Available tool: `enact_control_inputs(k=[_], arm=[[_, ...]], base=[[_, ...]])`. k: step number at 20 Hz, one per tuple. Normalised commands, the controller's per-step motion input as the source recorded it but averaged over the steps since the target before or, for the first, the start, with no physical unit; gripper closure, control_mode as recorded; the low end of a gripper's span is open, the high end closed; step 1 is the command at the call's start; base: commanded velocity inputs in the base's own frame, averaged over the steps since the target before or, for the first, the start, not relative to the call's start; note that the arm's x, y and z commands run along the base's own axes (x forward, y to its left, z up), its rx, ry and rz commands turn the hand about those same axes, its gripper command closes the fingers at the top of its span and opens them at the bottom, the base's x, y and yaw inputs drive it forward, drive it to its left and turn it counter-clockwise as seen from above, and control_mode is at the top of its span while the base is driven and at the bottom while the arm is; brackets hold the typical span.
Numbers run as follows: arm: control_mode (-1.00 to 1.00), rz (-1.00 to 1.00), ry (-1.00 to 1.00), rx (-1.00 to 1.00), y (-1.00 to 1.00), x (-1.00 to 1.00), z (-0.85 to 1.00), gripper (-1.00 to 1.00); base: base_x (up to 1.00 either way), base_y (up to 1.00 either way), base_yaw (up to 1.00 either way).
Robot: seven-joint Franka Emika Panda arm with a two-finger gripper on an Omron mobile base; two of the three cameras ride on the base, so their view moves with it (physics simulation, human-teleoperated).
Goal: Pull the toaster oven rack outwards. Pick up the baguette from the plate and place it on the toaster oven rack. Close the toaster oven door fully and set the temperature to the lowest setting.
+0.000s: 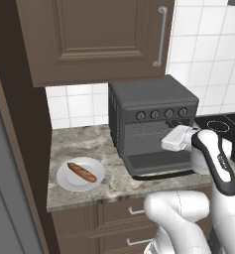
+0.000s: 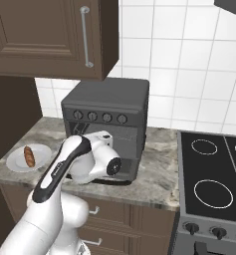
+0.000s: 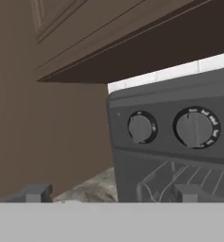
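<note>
The dark grey toaster oven (image 1: pixel 147 106) stands on the counter with its toaster oven door (image 1: pixel 156 163) dropped open and lying flat. The wire toaster oven rack (image 1: pixel 145 130) sits inside the cavity; in the hand view it is the rack (image 3: pixel 179 182) under two round knobs (image 3: pixel 141 127). My gripper (image 1: pixel 172 130) hovers above the open door at the cavity's mouth, open and holding nothing. In the hand view the gripper (image 3: pixel 112 193) has its tips spread wide, with the right fingertip (image 3: pixel 188 191) before the rack. The baguette (image 1: pixel 82 172) lies on the white plate (image 1: pixel 64 179), left of the oven.
A brown wall cabinet (image 1: pixel 94 39) hangs close above the oven. A black stovetop (image 2: pixel 214 184) lies to the right. Marble counter (image 1: pixel 79 144) runs between plate and oven. Drawers (image 1: pixel 119 218) sit below the counter edge. A dark tall panel (image 1: pixel 10 149) bounds the left.
</note>
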Motion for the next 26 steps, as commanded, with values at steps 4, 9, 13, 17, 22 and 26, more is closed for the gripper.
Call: enact_control_inputs(k=[4, 9, 13, 17, 22, 26], arm=[[-1.0, -0.05, -0.04, -0.13, 0.0, 0.35, -0.22, -1.0], [-1.0, -0.06, 0.0, -0.07, 0.0, 0.41, -0.08, -1.0], [-1.0, -0.12, 0.0, 0.04, -0.3, 0.58, -0.09, -1.0], [-1.0, -0.13, 0.01, 0.05, -0.37, 0.61, -0.2, -1.0], [-1.0, -0.14, 0.0, 0.01, -0.41, 0.49, -0.3, -1.0], [-1.0, -0.16, 0.0, 0.02, -0.45, 0.27, -0.41, -1.0]], base=[[0.0, 0.0, 0.0], [0.0, 0.0, 0.0], [0.0, 0.0, 0.0], [0.0, 0.0, 0.0], [0.0, 0.0, 0.0], [0.0, 0.0, 0.0]])
